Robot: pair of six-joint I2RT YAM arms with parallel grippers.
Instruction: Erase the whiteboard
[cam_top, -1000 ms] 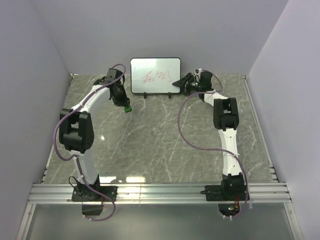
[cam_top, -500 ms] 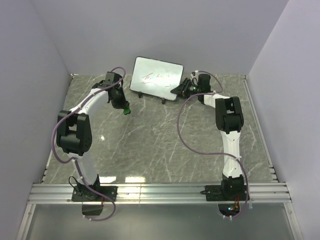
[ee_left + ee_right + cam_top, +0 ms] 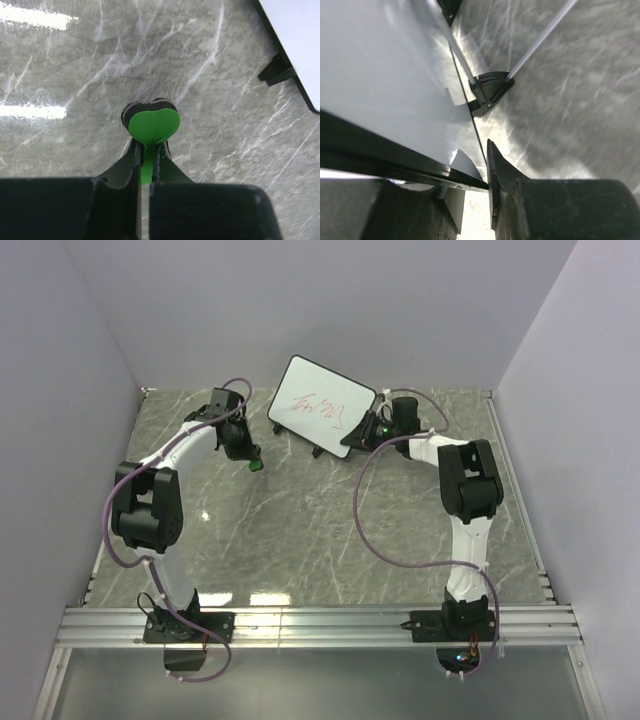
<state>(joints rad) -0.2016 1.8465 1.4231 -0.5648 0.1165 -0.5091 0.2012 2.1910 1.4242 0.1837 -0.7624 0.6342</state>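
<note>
While your left gripper [image 3: 148,152] is clamped on the eraser [image 3: 154,126], the whiteboard [image 3: 322,408] sits askew at the far worktop [image 3: 300,530], its corner between the jaws of the right gripper [image 3: 479,200]. You cannot tell if they pinch it, and with a weak hold, wiping may tip it.

Top view: the red scribbles [image 3: 322,410] on the whiteboard [image 3: 300,385] are too small to read, and where the right hand [image 3: 368,430] meets the board's corner its grip cannot be resolved. Left wrist: the whiteboard is cut off at the top right edge, and the green eraser's [image 3: 153,125] tail is buried between the left hand's [image 3: 147,157] fingers. Right wrist: the board face is blurred and cropped left and top, and the counter [image 3: 570,100] is smeared.
</note>
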